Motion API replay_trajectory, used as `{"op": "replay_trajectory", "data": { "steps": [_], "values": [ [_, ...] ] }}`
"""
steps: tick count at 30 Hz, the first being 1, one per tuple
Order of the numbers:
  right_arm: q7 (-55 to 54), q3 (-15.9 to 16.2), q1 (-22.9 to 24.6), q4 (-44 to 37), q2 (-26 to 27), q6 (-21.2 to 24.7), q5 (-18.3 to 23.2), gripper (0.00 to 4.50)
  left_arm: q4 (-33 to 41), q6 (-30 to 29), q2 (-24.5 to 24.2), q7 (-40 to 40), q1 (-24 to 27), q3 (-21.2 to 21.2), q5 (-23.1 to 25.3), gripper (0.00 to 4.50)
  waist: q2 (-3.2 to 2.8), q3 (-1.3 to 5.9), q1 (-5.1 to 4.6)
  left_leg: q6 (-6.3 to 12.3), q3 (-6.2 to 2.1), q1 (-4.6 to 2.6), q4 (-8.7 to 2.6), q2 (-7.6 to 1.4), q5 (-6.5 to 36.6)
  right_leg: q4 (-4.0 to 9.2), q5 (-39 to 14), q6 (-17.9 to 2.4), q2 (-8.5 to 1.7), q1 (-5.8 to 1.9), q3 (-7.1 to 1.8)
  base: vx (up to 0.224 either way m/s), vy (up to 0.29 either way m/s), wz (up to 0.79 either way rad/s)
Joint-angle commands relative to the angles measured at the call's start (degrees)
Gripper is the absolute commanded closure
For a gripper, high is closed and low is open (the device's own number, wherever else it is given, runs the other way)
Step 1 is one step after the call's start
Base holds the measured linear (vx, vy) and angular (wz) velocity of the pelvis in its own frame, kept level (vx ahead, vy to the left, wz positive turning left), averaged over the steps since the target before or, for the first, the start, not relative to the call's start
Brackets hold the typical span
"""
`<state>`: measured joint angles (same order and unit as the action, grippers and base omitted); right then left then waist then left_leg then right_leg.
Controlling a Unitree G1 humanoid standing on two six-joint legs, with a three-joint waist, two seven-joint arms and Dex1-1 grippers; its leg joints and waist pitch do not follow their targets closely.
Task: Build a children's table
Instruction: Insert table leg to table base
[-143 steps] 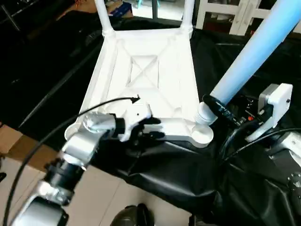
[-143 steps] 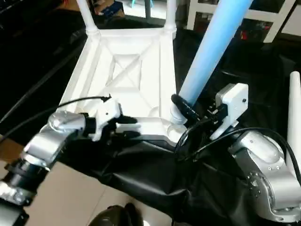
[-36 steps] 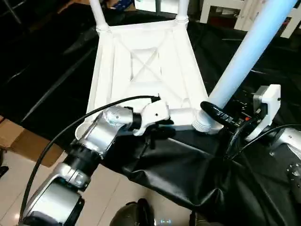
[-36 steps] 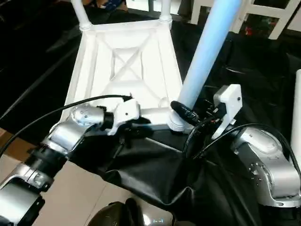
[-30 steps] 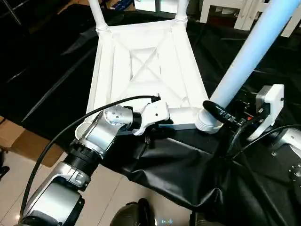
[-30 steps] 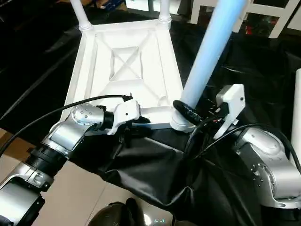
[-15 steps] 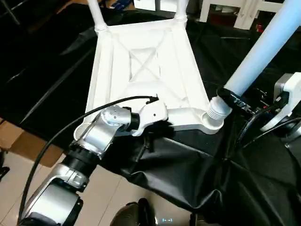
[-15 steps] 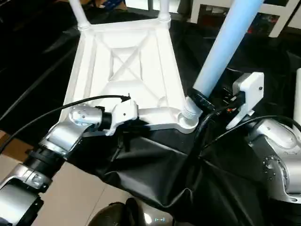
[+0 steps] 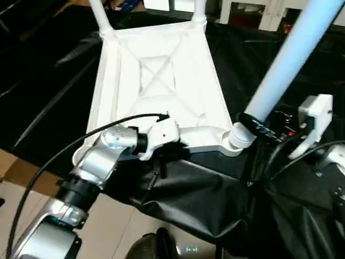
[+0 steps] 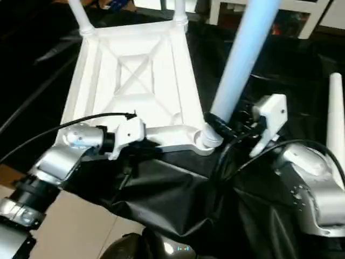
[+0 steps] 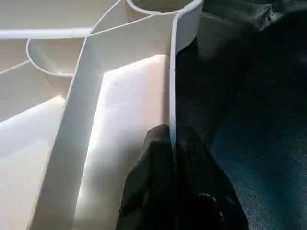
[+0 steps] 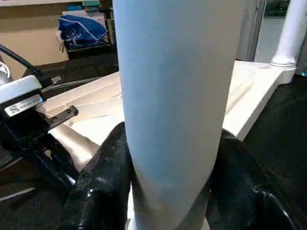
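Left tool [image 11: 172,143] pinching the table top's [image 9: 156,81] near rim, right tool [image 12: 168,191] clasping a leg [image 9: 285,59] at the corner socket [image 9: 235,141], spare leg [image 10: 335,118] beside, black sheet [image 9: 215,199] beneath.

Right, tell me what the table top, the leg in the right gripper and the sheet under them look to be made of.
Table top: looks like moulded white plastic, smooth with a slight sheen, going by its thin ribs and round corner sockets.
Leg: smooth, matte pale tube, probably plastic too; its ridged end suggests moulding.
Sheet: glossy black plastic film or coated cloth, judging by its creases and highlights.
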<state>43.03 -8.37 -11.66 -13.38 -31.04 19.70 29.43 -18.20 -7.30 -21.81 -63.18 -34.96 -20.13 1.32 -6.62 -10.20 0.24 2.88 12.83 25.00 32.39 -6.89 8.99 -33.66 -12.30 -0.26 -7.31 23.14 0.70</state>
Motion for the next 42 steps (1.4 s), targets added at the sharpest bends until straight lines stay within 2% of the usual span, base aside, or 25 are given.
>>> {"op": "replay_trajectory", "data": {
  "steps": [1,4,7,12,16,20,24,33,35,40,41,42],
  "values": [
    [0.82,1.54,-0.04,0.26,-0.11,1.0,-0.27,2.64,-1.96,-1.58,-0.86,-1.52,2.85,-3.03,1.31,4.46,1.96,3.62,0.1,8.29,-3.29,-2.87,-4.07,-5.74,6.58,2.6,3.15,-12.85,-2.12,-1.34,-0.84,0.0,0.0,0.0],
    [1.58,2.51,-0.15,-0.1,-0.51,1.31,-0.17,2.64,-2.16,-1.51,-0.69,-1.38,2.68,-2.93,1.55,4.46,1.99,3.67,0.06,8.84,-3.24,-2.9,-3.89,-5.69,5.65,2.5,3.87,-12.96,-2.13,-1.35,-0.83,0.0,0.0,0.0],
    [3.57,4.86,0.09,0.13,-1.33,1.13,-1.45,2.64,-1.9,-1.59,-0.61,-1.28,2.66,-3.07,1.74,4.46,2.02,3.81,0.1,9.21,-3.25,-2.88,-3.78,-5.73,5.0,2.38,3.99,-13.02,-2.17,-1.49,-0.81,0.0,0.0,0.0],
    [4.51,6.19,-0.35,0.63,-1.55,0.8,-2.45,2.64,-1.99,-1.52,-0.45,-1.31,2.44,-3.18,1.71,4.46,2.12,4.02,0.14,9.81,-3.22,-2.86,-3.55,-5.72,4.16,2.22,5.12,-13.47,-2.21,-1.58,-0.81,0.0,0.0,0.0],
    [5.54,8.08,-0.71,1.2,-3.05,-1.19,-5.26,2.64,-2.78,-1.12,-0.27,-1.0,2.0,-3.12,1.97,4.46,2.04,4.19,0.17,10.31,-3.18,-2.82,-3.37,-5.67,3.48,2.07,5.7,-13.86,-2.16,-1.66,-0.75,0.0,0.0,0.0],
    [5.66,8.27,-0.51,1.84,-3.11,-2.32,-6.17,2.64,-3.0,-1.02,-0.02,-0.92,1.74,-3.11,2.0,4.46,2.11,4.28,0.24,9.87,-3.24,-2.75,-3.39,-5.76,4.79,2.11,3.94,-14.21,-2.3,-1.76,-0.82,0.0,0.0,0.0],
    [4.38,7.68,-0.47,3.26,-2.62,-4.33,-7.49,2.64,-3.2,-0.73,0.01,-1.12,1.67,-3.21,1.99,4.46,1.91,4.54,0.24,9.85,-3.23,-2.93,-3.26,-5.77,4.53,1.98,4.52,-14.6,-2.18,-1.71,-0.81,0.0,0.0,0.0],
    [4.91,5.46,-0.51,5.94,-3.41,-5.8,-6.79,2.64,-1.27,-0.93,-1.08,-3.86,2.87,-3.21,0.63,4.46,2.02,5.21,0.33,11.61,-3.24,-2.87,-2.67,-5.66,1.24,1.43,9.36,-15.83,-2.04,-2.0,-0.62,0.0,0.0,0.0],
    [5.11,5.46,-0.45,5.87,-3.42,-5.75,-6.45,2.64,-1.26,-0.87,-1.17,-3.97,2.93,-3.18,0.63,4.46,2.07,5.22,0.38,11.92,-3.19,-2.81,-2.62,-5.66,1.61,1.41,9.28,-15.92,-2.08,-2.04,-0.62,0.0,0.0,0.0],
    [6.48,7.17,0.62,4.68,-3.42,-5.39,-5.66,2.64,-1.18,-0.78,-1.29,-3.91,3.03,-3.17,0.65,4.46,2.15,5.24,0.39,11.24,-3.25,-2.83,-2.71,-5.73,3.08,1.46,7.13,-16.09,-2.07,-2.06,-0.6,0.0,0.0,0.0],
    [6.62,7.35,0.68,4.6,-3.33,-5.22,-5.48,2.64,-1.24,-0.78,-1.25,-3.77,2.98,-3.11,0.63,4.46,2.44,5.21,0.35,11.23,-3.22,-2.82,-2.76,-5.75,3.2,1.52,7.01,-16.09,-2.04,-2.06,-0.62,0.0,0.0,0.0],
    [6.62,7.35,0.68,4.6,-3.33,-5.22,-5.48,2.64,-1.24,-0.78,-1.25,-3.77,2.98,-3.11,0.63,4.46,2.33,5.22,0.41,11.18,-3.24,-2.8,-2.74,-5.72,3.2,1.46,6.9,-16.12,-2.1,-2.08,-0.63,0.0,0.0,0.0]
  ]
}}
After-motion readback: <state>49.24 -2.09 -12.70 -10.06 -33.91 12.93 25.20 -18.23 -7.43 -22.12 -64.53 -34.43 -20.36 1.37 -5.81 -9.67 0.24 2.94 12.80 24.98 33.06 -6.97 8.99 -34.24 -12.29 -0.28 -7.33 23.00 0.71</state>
